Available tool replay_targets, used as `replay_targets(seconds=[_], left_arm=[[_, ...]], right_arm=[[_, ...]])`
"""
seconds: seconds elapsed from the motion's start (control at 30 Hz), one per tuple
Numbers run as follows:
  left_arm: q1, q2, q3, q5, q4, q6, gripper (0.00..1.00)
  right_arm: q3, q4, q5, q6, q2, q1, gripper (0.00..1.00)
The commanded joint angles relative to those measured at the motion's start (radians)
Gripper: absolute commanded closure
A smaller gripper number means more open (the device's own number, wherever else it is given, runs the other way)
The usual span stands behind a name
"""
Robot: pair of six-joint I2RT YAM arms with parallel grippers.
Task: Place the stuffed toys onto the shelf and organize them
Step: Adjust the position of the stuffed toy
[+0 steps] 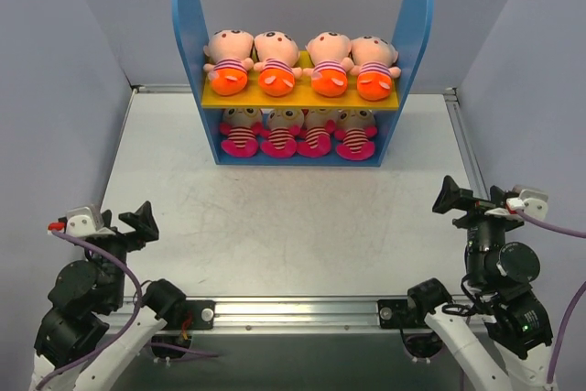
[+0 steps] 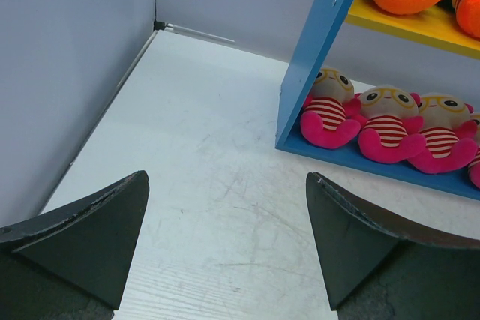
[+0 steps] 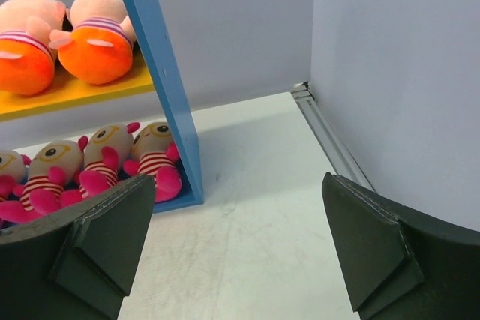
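Nearest me, the left gripper (image 1: 139, 221) and right gripper (image 1: 454, 197) are both spread wide and hold nothing, at the table's (image 1: 293, 244) near corners. At the far end, eight stuffed toys (image 1: 276, 66) sit on the shelf (image 1: 188, 43): the orange-bottomed four on the yellow board (image 1: 302, 99), the magenta four on the base.

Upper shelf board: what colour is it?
Yellow; the upper board shows best in the top external view.
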State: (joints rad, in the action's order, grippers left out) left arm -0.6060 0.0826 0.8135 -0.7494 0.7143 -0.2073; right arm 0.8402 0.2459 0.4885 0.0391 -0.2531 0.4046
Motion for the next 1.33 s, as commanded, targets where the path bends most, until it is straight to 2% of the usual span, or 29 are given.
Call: replay_targets(seconds=[0.0, 0.4, 0.53, 0.8, 1.3], left_arm=[[0.005, -0.026, -0.027, -0.016, -0.036, -0.035, 0.06], [0.044, 0.006, -0.074, 0.022, -0.088, -0.015, 0.06], [0.101, 0.02, -0.085, 0.074, -0.107, 0.002, 0.06], [0.285, 0.025, -0.105, 0.226, -0.154, 0.022, 0.06], [0.292, 0.0, -0.111, 0.208, -0.157, 0.031, 0.06]], right_arm=[[-0.053, -0.042, 0.036, -0.008, 0.05, -0.006, 0.0], [-0.144, -0.077, 0.018, -0.007, 0.179, -0.006, 0.01], [-0.145, -0.079, -0.005, -0.018, 0.187, -0.006, 0.01], [-0.145, -0.079, -0.021, -0.024, 0.181, -0.01, 0.0], [-0.145, -0.083, -0.038, -0.027, 0.173, -0.018, 0.01]])
